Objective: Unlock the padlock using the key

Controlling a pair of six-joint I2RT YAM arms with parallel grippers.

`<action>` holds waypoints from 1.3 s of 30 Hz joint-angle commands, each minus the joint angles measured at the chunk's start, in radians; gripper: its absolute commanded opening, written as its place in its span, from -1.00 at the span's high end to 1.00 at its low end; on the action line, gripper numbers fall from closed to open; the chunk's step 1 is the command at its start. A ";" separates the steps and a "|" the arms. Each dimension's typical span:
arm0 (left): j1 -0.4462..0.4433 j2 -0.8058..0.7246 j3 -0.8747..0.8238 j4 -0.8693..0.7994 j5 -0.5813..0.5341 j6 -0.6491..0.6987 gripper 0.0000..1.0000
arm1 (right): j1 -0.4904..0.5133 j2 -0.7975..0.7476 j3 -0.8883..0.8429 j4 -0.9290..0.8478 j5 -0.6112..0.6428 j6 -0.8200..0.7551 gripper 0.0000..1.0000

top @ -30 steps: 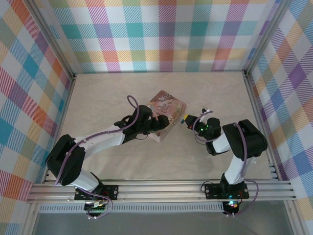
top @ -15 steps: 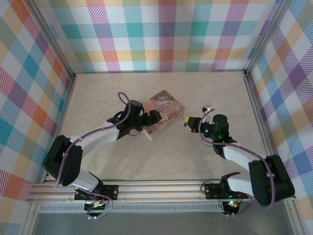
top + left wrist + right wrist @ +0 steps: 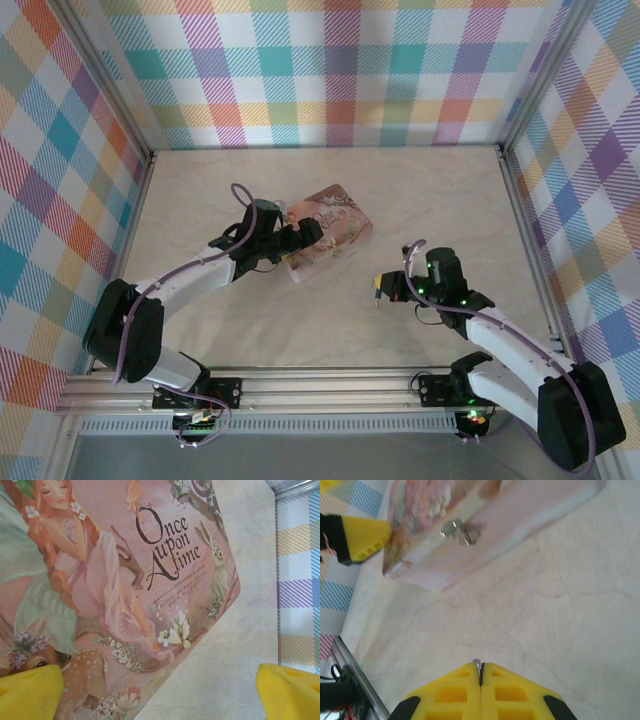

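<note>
Pink tin (image 3: 125, 580) edge inside released left claw (image 3: 160, 682); right claw (image 3: 481, 672), well clear, clenches key (image 3: 476, 663)

One pink tin (image 3: 335, 228), two yellow-tipped claws (image 3: 160, 690) (image 3: 480, 674)

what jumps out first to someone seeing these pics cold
The pink storybook tin mid-table, lettered "Once upon a time", grabs the eye, with the open left end effector at its left edge. To its right, the right end effector is shut on a thin metal sliver, probably the key.

Bright, even light — faint shadows, right-wrist blur
</note>
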State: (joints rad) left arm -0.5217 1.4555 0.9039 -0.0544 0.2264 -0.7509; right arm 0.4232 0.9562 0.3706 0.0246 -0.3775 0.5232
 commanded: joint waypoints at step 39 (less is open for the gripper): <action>0.015 -0.327 -0.110 -0.127 -0.142 0.136 -1.00 | 0.110 0.440 0.022 0.173 -0.032 0.039 0.99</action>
State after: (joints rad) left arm -0.5152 1.1435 0.8062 -0.1596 0.1081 -0.6308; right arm 0.5243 1.3556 0.3710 0.1417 -0.3862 0.5491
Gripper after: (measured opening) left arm 0.999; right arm 0.049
